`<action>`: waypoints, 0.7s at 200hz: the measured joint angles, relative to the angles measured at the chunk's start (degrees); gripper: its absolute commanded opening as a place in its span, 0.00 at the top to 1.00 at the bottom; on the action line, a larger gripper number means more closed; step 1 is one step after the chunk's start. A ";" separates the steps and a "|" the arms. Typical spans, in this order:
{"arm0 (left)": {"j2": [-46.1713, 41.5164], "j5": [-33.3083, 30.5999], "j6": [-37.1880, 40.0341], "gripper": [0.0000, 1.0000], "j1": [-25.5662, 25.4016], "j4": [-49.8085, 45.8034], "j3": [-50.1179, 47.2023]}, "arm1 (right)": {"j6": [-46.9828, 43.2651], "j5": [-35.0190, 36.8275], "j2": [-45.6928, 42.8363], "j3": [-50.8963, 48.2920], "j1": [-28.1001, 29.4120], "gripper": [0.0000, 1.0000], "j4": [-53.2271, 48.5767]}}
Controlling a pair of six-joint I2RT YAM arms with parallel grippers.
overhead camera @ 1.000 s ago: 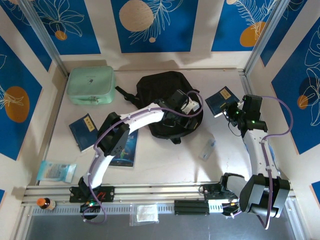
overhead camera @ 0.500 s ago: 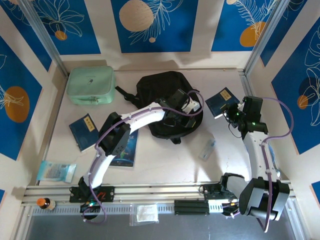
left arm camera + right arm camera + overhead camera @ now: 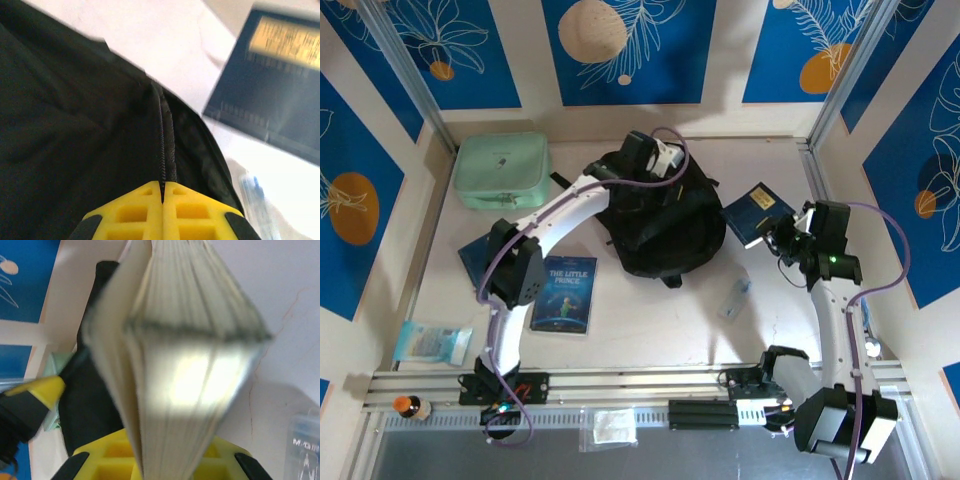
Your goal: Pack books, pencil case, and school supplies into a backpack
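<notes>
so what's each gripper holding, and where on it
Right gripper clamps the navy book by one edge; left gripper looks pinched on the backpack at its zip.

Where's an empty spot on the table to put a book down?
Biggest bare patch: near side of the table, between the Little Prince book and the clear plastic piece, in front of the backpack. The left side is crowded.

The left arm (image 3: 560, 212) and right arm (image 3: 833, 325) are white tubular links joined by black housings. A thin purple cable (image 3: 665, 130) trails along each arm. A green light (image 3: 833, 261) glows on the right wrist. The left tool (image 3: 163, 186) has yellow fingers (image 3: 141, 204) with square moulded pockets and black edges.
</notes>
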 measured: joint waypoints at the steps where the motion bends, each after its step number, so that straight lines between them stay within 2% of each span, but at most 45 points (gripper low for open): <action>1: 0.00 -0.02 -0.02 1.00 0.04 0.17 0.11 | 0.09 -0.13 -0.04 0.00 0.11 0.96 -0.15; 44: -0.33 -0.15 0.00 1.00 -0.42 4.33 1.07 | 3.02 -2.95 -2.19 0.00 5.64 0.95 -3.02; 78: -0.42 1.70 0.00 1.00 -0.48 8.52 0.94 | 8.57 -3.72 -0.94 -0.04 12.61 0.95 -1.40; 101: -1.90 3.61 -0.07 1.00 -0.48 12.59 -1.66 | 13.42 -3.50 2.23 -1.11 17.07 0.95 2.84; 140: -4.50 6.97 -0.70 1.00 -0.48 17.88 -6.01 | 20.15 -2.29 8.87 -4.76 19.65 0.95 14.38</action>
